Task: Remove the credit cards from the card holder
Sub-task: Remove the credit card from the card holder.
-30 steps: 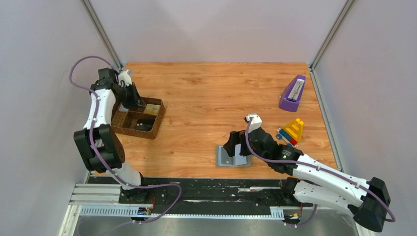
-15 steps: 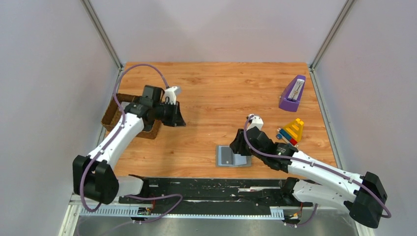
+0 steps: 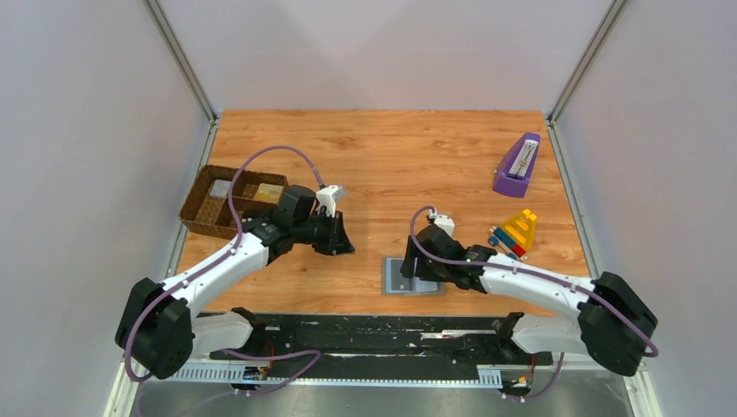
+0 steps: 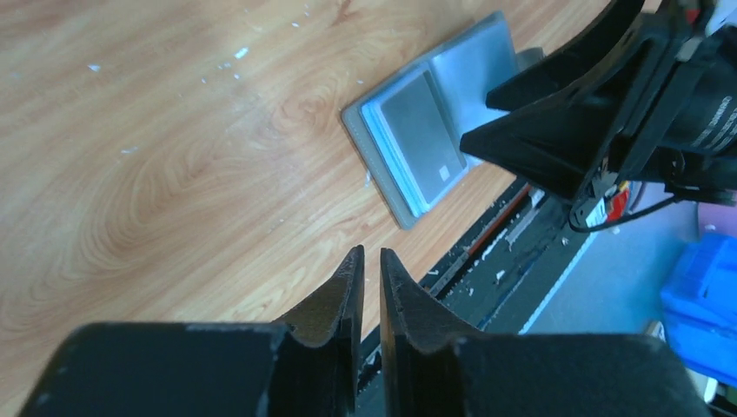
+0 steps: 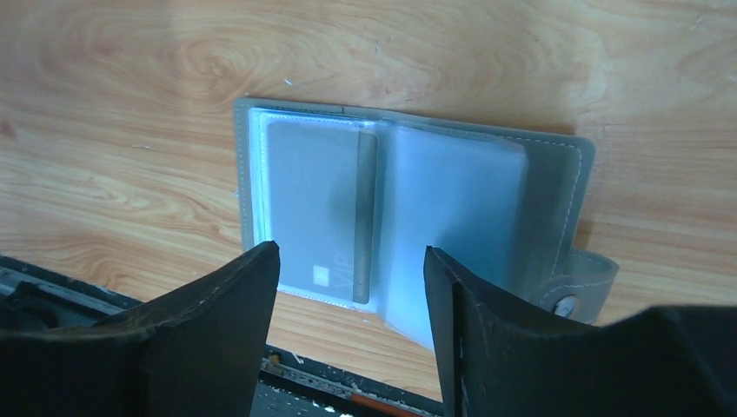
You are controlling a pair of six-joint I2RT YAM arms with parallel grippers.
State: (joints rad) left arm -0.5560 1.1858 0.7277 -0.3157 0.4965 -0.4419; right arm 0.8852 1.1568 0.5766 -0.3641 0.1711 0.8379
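The card holder [image 3: 401, 276] lies open on the table near the front edge, pale blue-grey inside [image 5: 452, 200]. A grey card [image 5: 313, 204] sits in its left pocket, also seen as the grey card [image 4: 421, 130] in the left wrist view. My right gripper [image 5: 352, 250] hovers open just above the holder, straddling the pocket, holding nothing. My left gripper [image 4: 371, 254] is left of the holder, its jaws almost together with a thin slit and nothing between them. A tan card [image 3: 268, 192] and a pale grey card [image 3: 220, 188] lie in the brown tray.
The brown woven tray [image 3: 202, 217] stands at the left. A purple box [image 3: 517, 165] and a stack of coloured toy blocks [image 3: 515, 232] are at the right. The black rail [image 3: 365, 334] runs just beyond the table's front edge.
My left arm has swung from the tray to the middle, toward the holder. My right gripper has sunk lower over the holder and its jaws stand narrower than a second ago.
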